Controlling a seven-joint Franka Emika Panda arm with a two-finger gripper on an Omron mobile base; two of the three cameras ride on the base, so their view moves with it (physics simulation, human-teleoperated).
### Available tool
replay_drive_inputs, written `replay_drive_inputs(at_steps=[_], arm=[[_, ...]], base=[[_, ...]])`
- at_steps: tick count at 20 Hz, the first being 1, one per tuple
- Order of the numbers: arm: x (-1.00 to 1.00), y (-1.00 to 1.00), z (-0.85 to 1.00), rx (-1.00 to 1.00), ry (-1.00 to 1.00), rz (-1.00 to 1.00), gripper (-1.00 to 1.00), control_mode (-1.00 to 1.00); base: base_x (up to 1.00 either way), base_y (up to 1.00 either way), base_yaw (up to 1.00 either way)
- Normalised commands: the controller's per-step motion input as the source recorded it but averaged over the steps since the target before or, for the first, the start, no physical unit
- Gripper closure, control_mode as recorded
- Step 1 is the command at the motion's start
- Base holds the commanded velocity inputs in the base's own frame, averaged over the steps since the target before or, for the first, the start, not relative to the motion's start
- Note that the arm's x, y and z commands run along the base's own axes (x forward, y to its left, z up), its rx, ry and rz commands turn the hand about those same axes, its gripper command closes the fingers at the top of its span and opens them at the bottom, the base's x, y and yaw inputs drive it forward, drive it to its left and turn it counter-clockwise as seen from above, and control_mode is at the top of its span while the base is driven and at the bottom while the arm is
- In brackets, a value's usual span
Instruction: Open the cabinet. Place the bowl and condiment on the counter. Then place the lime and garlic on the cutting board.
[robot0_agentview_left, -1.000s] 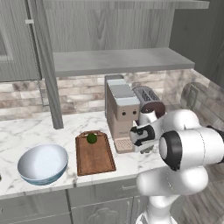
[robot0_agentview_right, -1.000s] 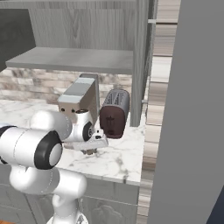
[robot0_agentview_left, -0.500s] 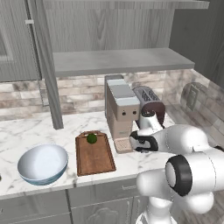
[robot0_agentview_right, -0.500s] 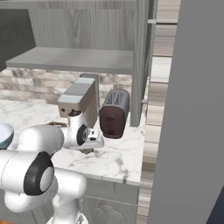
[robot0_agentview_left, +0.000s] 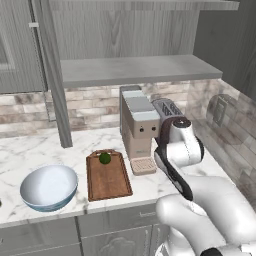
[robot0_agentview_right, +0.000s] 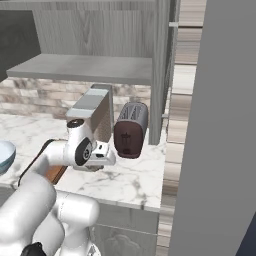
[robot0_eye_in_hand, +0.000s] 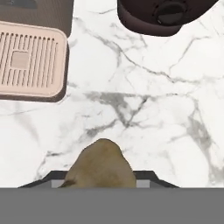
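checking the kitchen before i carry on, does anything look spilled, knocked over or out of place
Nothing stands out. The bowl sits upright on the counter, the lime rests on the cutting board, and the toaster stands upright beside the coffee machine. No spills show.

Beneath me the counter (robot0_eye_in_hand: 144, 109) lies bare, a wide white stretch I could pass over. Ahead on one side the coffee machine (robot0_agentview_left: 139, 125) blocks the way with its drip tray (robot0_eye_in_hand: 30, 65) jutting out; on the other stands the dark toaster (robot0_agentview_right: 131, 130), with 1 narrow gap of marble between them. The garlic (robot0_eye_in_hand: 101, 166) fills the space between my 2 fingers. Overhead hangs the cabinet (robot0_agentview_left: 135, 67) shelf.
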Motion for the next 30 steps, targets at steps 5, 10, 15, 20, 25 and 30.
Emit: replay_drive_inputs(at_steps=[5,10,15,20,25,30], arm=[[-0.57,-0.12,0.59,0.02,0.0,-0.09,1.0,-1.0],[-0.37,0.0,0.29,0.0,0.0,-0.04,1.0,-1.0],[-0.03,0.27,0.03,0.0,0.0,0.0,1.0,-1.0],[0.13,0.76,0.0,0.0,0.0,0.0,1.0,-1.0],[0.15,0.76,0.0,0.0,0.0,0.0,1.0,-1.0],[0.08,0.32,0.0,0.0,-0.01,0.0,1.0,-1.0]], base=[[0.0,0.0,0.0],[0.0,0.0,0.0],[0.0,0.0,0.0],[0.0,0.0,0.0],[0.0,0.0,0.0],[0.0,0.0,0.0]])
